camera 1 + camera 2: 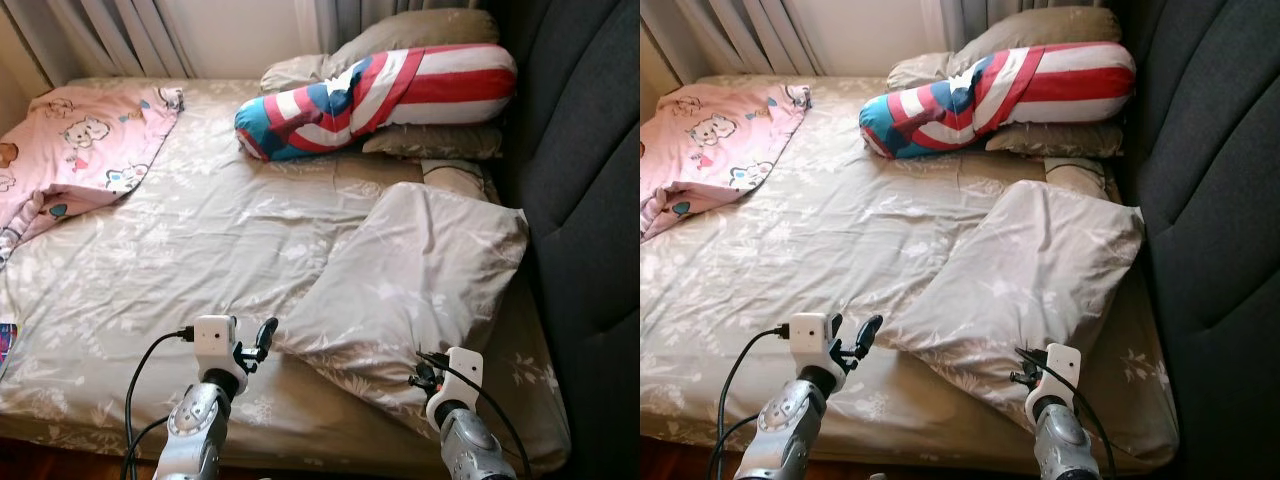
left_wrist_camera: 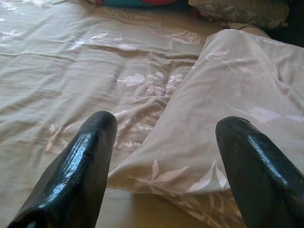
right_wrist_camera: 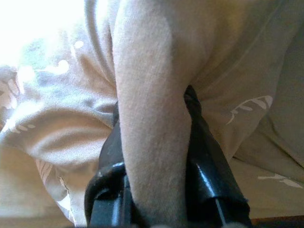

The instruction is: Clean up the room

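Observation:
A beige floral pillow [image 1: 420,280] lies askew on the right front part of the bed [image 1: 180,250], one corner toward the dark headboard. My right gripper [image 3: 152,128] is shut on a fold of the pillow's near edge, and the fabric bulges up between its black fingers [image 3: 204,156]. In the eye view that gripper [image 1: 425,372] sits under the pillow's front edge. My left gripper [image 1: 262,338] hovers open just short of the pillow's left corner [image 2: 142,171], with that corner lying between and ahead of its fingers [image 2: 80,161].
A red, white and blue shield-patterned bolster [image 1: 380,95] lies across beige pillows [image 1: 420,35] at the bed's far end. A pink cartoon blanket [image 1: 80,140] is bunched at the far left. The dark padded headboard [image 1: 590,200] runs along the right. Curtains [image 1: 120,35] hang behind.

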`<state>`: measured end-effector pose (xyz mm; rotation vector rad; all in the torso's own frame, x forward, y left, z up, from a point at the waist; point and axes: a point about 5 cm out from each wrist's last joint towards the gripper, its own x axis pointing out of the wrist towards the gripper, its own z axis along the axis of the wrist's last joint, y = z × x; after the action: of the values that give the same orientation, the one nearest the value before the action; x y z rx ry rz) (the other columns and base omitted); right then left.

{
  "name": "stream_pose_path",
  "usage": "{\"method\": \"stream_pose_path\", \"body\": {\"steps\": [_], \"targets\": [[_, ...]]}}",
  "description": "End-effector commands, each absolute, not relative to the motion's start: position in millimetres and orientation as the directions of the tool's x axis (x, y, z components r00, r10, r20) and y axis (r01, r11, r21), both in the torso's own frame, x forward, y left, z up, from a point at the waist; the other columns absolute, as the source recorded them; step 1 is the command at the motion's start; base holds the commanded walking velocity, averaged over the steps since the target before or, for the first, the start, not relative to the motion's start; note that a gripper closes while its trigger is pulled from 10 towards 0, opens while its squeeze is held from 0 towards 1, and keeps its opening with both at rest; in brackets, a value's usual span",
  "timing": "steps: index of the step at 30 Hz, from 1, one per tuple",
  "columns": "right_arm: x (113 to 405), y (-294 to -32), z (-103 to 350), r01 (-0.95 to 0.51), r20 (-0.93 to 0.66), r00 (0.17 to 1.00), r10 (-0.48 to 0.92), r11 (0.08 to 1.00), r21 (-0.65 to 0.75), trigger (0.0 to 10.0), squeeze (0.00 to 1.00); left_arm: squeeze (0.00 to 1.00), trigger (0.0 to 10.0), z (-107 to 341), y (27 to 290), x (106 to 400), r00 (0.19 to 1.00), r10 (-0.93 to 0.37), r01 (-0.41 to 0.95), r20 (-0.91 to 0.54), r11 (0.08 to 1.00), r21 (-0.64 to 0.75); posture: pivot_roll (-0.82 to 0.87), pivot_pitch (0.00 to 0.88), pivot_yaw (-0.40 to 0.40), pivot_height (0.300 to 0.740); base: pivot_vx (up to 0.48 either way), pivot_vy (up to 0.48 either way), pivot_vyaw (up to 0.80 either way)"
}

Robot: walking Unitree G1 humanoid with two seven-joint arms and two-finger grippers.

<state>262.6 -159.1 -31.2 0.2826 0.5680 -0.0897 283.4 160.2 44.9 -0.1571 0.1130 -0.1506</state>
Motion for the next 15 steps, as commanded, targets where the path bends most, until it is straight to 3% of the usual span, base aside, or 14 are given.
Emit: {"method": "stream_pose_path", "body": {"steps": [1, 9, 14, 15], "targets": [[265, -163, -29, 0.169, -0.527, 0.85, -0.024, 0.958, 0.23, 10.0, 0.0, 0.0, 10.0, 39, 163, 280, 0.983, -0.141, 0.121, -0.121, 0.979, -0.161, -0.04, 0.085, 0.008, 0.74, 0.0, 0.0, 0.0], [264, -169, -29, 0.2, -0.542, 0.838, -0.066, 0.961, 0.192, 10.0, 0.0, 0.0, 10.0, 37, 162, 278, 0.982, -0.14, 0.119, -0.125, 0.979, -0.164, -0.04, 0.087, 0.005, 0.74, 0.0, 0.0, 0.0], [258, -219, -25, 0.41, -0.533, 0.775, -0.34, 0.912, 0.015, 10.0, 0.0, 0.0, 10.0, 36, 164, 277, 0.983, -0.135, 0.114, -0.125, 0.981, -0.159, -0.04, 0.088, 0.002, 0.74, 0.0, 0.0, 0.0], [258, -219, -25, 0.41, -0.533, 0.775, -0.34, 0.912, 0.015, 10.0, 0.0, 0.0, 10.0, 36, 164, 277, 0.983, -0.135, 0.114, -0.125, 0.981, -0.159, -0.04, 0.088, 0.002, 0.74, 0.0, 0.0, 0.0]]}}
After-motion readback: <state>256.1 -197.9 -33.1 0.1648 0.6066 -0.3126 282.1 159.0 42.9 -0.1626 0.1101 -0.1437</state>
